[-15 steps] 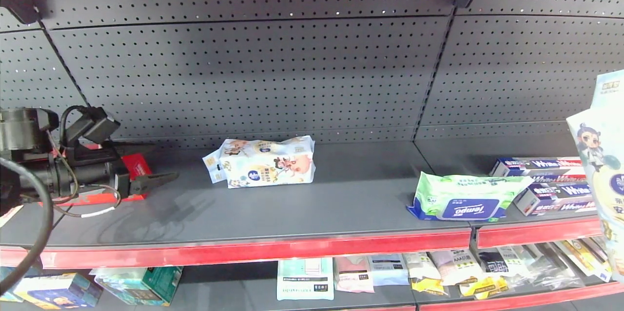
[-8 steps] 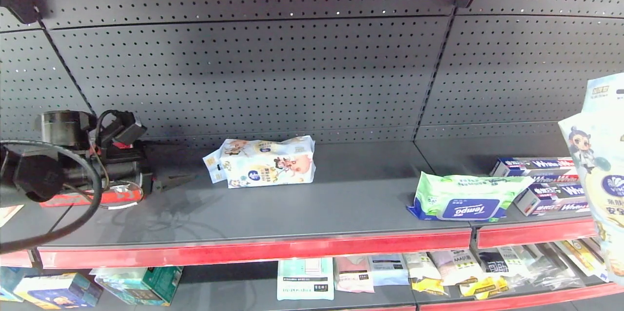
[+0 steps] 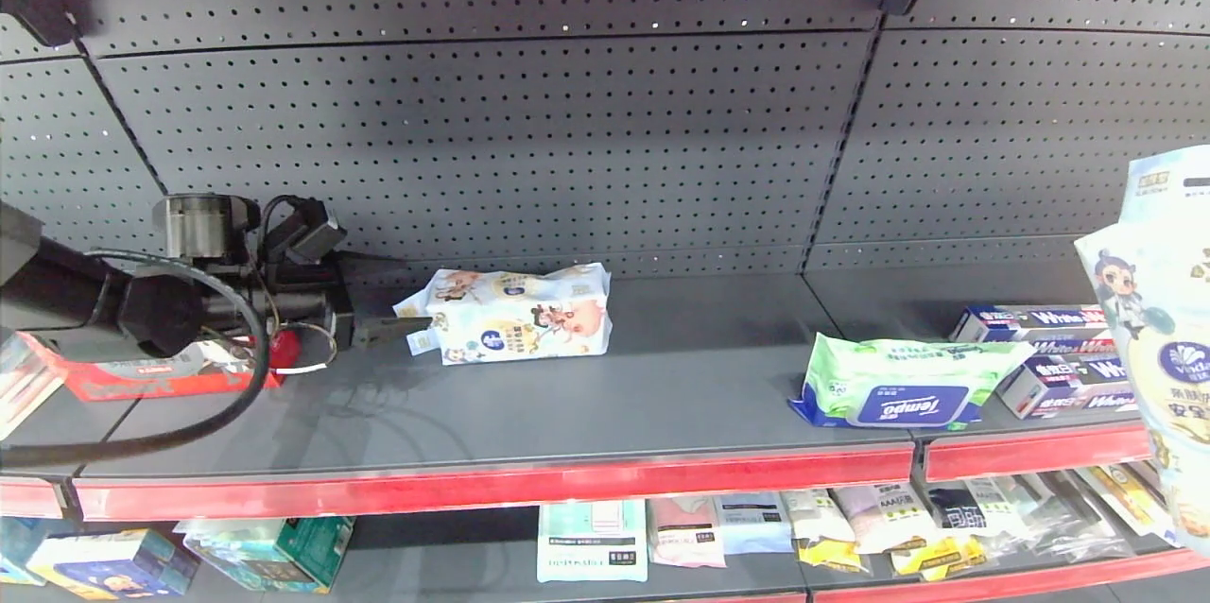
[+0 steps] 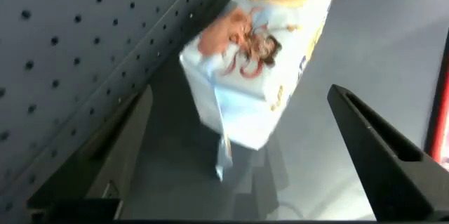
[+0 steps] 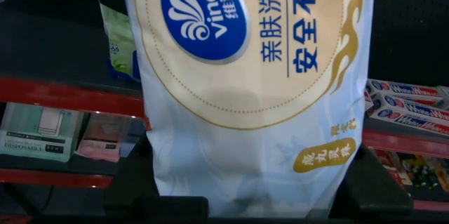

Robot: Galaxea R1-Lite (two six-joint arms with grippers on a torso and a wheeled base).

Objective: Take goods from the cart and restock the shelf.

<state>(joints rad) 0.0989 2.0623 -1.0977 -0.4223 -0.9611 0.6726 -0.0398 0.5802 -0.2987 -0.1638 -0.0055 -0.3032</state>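
Approach is made: the end of the tissue pack (image 3: 520, 315) is now flanked by spread left fingers (image 4: 365, 147), so gripping is judged next. Right fingers (image 5: 375, 189) are clamped on a pouch (image 3: 1167, 319).

Black left gripper (image 3: 416, 329); looped black cable (image 3: 189, 430)

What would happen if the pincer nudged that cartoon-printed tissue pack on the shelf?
The tissue pack looks soft: its wrapper is creased, so it would probably dent. Lying flat on the smooth shelf, it should slide, not roll.
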